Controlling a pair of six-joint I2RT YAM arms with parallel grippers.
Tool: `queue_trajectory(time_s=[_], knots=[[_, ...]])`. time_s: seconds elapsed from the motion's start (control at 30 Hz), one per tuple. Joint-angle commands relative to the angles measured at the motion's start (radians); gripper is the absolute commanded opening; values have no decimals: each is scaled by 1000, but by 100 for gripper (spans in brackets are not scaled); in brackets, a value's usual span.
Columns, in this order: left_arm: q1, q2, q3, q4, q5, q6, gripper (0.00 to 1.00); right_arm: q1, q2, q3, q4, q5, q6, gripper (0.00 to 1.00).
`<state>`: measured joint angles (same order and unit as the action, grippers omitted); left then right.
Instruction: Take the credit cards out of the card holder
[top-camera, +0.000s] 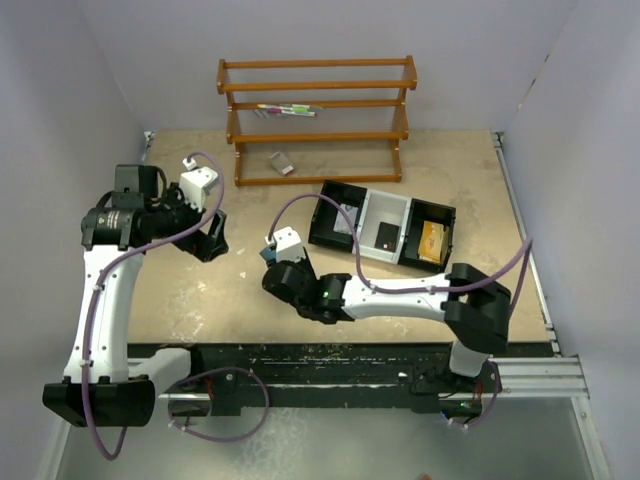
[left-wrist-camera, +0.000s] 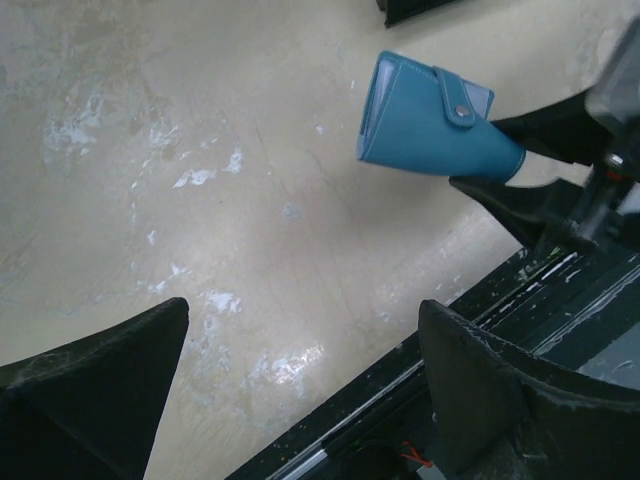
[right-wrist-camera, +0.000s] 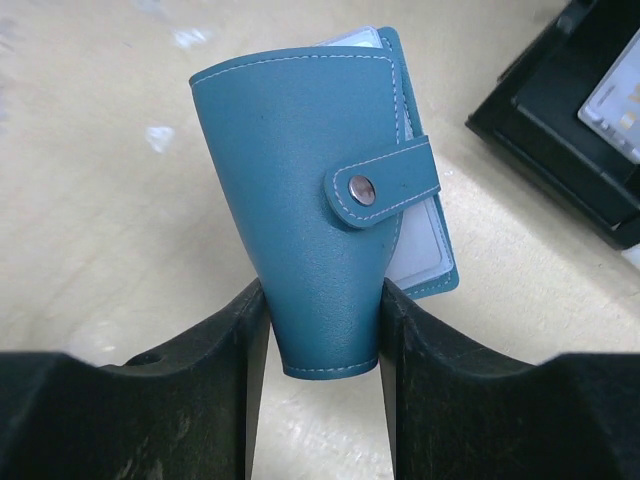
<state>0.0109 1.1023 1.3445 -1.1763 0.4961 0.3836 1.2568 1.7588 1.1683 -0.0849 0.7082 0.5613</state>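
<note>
Left arm (top-camera: 100, 290): rises from its base, elbow bent, forearm turned right over the table. Left gripper (left-wrist-camera: 300, 330): jaws spread wide, angled down at the tabletop.

Right arm (top-camera: 400, 297): lies low, stretched leftward. Right gripper (right-wrist-camera: 325, 330): fingers pinched on the card holder (right-wrist-camera: 300, 180) at its narrow end.

— Place type?
— Lab, a robot test cell. White panel walls (top-camera: 60, 90) box in my worn beige surface (top-camera: 190, 300). My left arm (top-camera: 100, 300) and right arm (top-camera: 410, 295) are bolted to a metal rail (top-camera: 540, 372) at its near edge.
— Props?
— Wooden rack (top-camera: 318, 120), black tray (top-camera: 380, 222).
</note>
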Motion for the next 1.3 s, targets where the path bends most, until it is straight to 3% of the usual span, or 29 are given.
queue_trajectory(time_s=[0.0,0.3,0.53,0.67,0.83,0.9,1.07,1.13,1.27], knots=[[3,35,79,-7,106,-71,99,46,-139,37,102,115,-70,46],[3,55,136,-30,342,-181,100,134,-244,130,240,145,-235,49],[3,58,183,-61,511,-242,85,190,-227,192,281,191,-290,50],[3,52,184,-80,545,-234,61,219,-227,208,308,202,-323,50],[3,57,183,-126,547,-197,10,223,-261,182,318,193,-303,55],[4,65,189,-144,557,-192,0,221,-277,169,262,114,-256,59],[3,67,207,-162,590,-204,0,170,-331,131,219,-56,-168,74],[3,65,226,-167,585,-202,0,93,-374,99,200,-238,-88,80],[2,57,281,-195,567,-163,0,-112,-509,-70,367,-732,14,84]])
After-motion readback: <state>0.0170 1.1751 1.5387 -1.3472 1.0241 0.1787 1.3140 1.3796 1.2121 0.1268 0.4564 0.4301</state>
